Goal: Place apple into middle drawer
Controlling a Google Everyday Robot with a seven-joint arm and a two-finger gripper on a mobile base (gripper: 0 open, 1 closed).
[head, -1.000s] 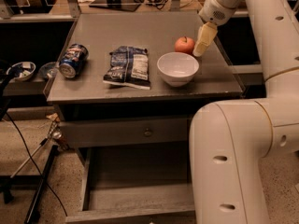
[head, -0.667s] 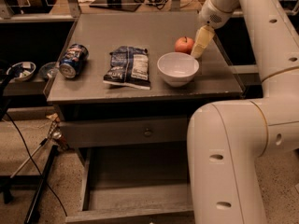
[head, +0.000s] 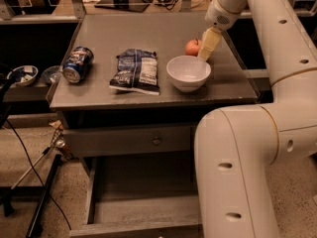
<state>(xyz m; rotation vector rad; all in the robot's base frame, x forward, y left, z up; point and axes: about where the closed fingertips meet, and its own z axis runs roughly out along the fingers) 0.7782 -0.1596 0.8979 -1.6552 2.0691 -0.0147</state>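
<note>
The apple (head: 192,46) is small, round and red-orange. It sits on the grey cabinet top (head: 148,33) just behind the white bowl (head: 188,72). My gripper (head: 207,45) hangs from the white arm at the apple's right side, its cream fingers (head: 209,41) pointing down and very close to the apple. The middle drawer (head: 143,197) stands pulled out below, a shallow grey box with a bare floor, partly hidden by my arm.
A blue soda can (head: 75,65) lies on its side at the left of the top. A dark chip bag (head: 136,71) lies in the middle. A closed drawer front with a round knob (head: 156,140) sits under the top. Cables and bowls are at the left.
The arm has shifted slightly; the gripper stays beside the apple. The apple, bowl, bag and can have not moved.
</note>
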